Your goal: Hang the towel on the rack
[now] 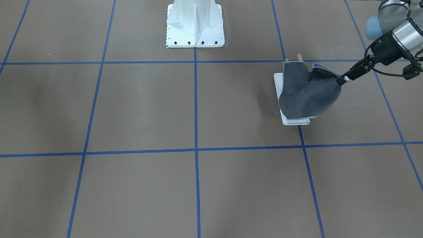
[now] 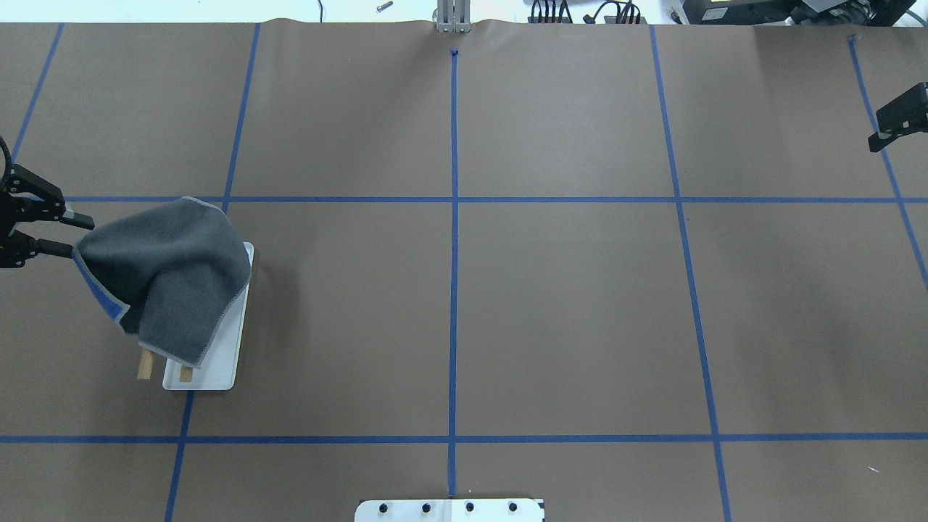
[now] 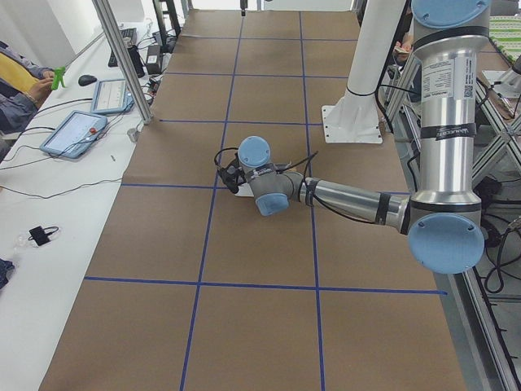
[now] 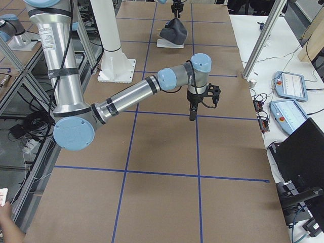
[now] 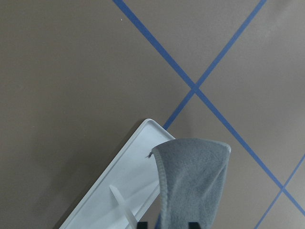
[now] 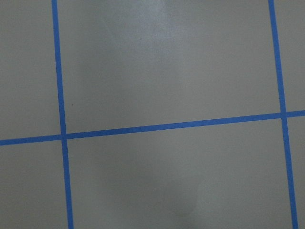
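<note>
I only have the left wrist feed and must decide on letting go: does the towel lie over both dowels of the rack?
Observer: Yes, the towel drapes across both dowels of the rack; only their ends toward the robot poke out.
Operator: Is the right arm close?
Observer: No, the right gripper hangs far off, at the overhead view's right edge.
Operator: Any blue showing?
Observer: A sliver of the underside, on the flap nearest the left gripper.
</note>
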